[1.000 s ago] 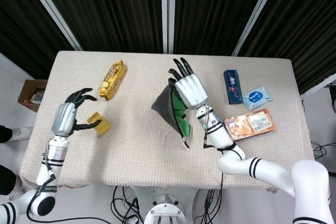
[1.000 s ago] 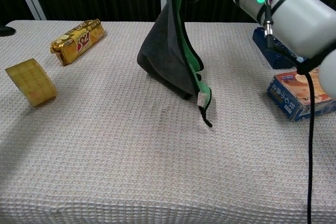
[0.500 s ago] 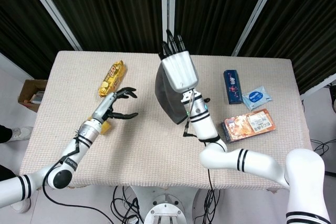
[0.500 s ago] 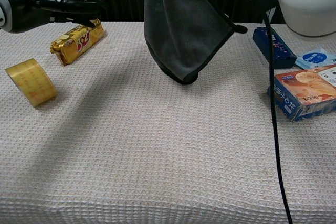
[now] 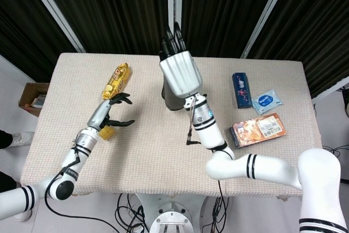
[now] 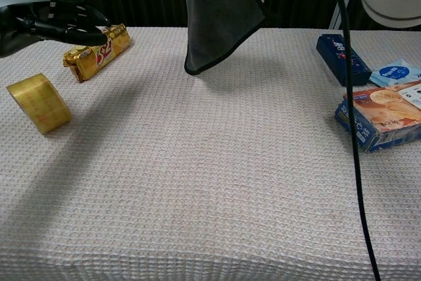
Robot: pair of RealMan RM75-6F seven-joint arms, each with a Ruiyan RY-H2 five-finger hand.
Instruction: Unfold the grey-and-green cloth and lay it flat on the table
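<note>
The right hand (image 5: 178,73) is raised high above the middle of the beige waffle-weave table (image 5: 163,156), its back to the head camera and its fingers pointing up and close together. The grey-and-green cloth (image 6: 217,11) hangs from it as a dark grey drape, so the hand is evidently gripping the top edge, though the grip itself is hidden. Only the grey side shows. The chest view shows the lowest corner of the cloth clear of the table, hanging free. Lifting it this way probably lets its own weight pull the folds open before it is laid down.

The left hand (image 5: 112,112) hovers empty over the left part of the table with fingers spread and curved, near the yellow roll of tape (image 6: 39,102) and the gold snack packet (image 6: 97,49), seemingly readied to catch a free corner.

On the right lie a dark blue box (image 6: 342,57), a pale blue tissue pack (image 6: 398,72) and an orange-and-blue food packet (image 6: 385,116), well apart from the cloth.
</note>
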